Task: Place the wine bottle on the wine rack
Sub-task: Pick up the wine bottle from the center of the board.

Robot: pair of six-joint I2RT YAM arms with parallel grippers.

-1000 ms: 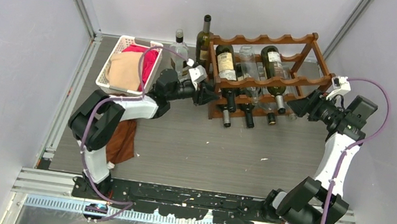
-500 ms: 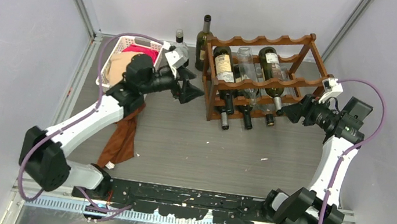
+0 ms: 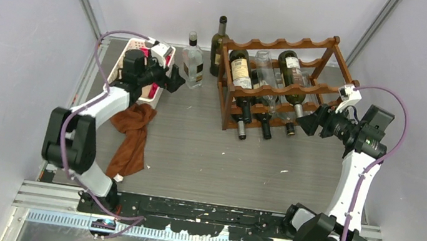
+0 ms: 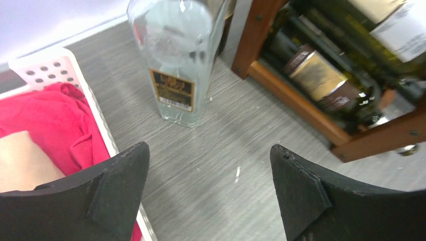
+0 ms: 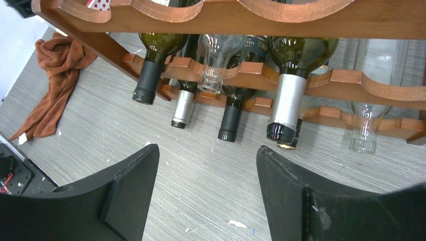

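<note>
The reddish-brown wine rack (image 3: 279,82) stands at the back and holds several bottles lying down, necks toward me. Left of it two bottles stand upright on the table: a clear glass bottle (image 3: 193,61) with a dark label and a dark green wine bottle (image 3: 219,36) behind it. My left gripper (image 3: 176,78) is open, a short way left of the clear bottle (image 4: 176,60), with nothing between its fingers. Open as well, my right gripper (image 3: 306,122) hovers at the rack's right front corner, facing the bottle necks (image 5: 281,108) under the rail (image 5: 301,17).
A white slotted basket (image 3: 119,63) with red and tan cloth sits at the back left, right beside my left gripper (image 4: 208,148). A brown cloth (image 3: 133,137) lies on the table in front of it. Grey walls close in on both sides.
My left arm has swung back from the rack's left post to the basket, and its gripper has opened. The right gripper has shifted slightly left along the rack front.
</note>
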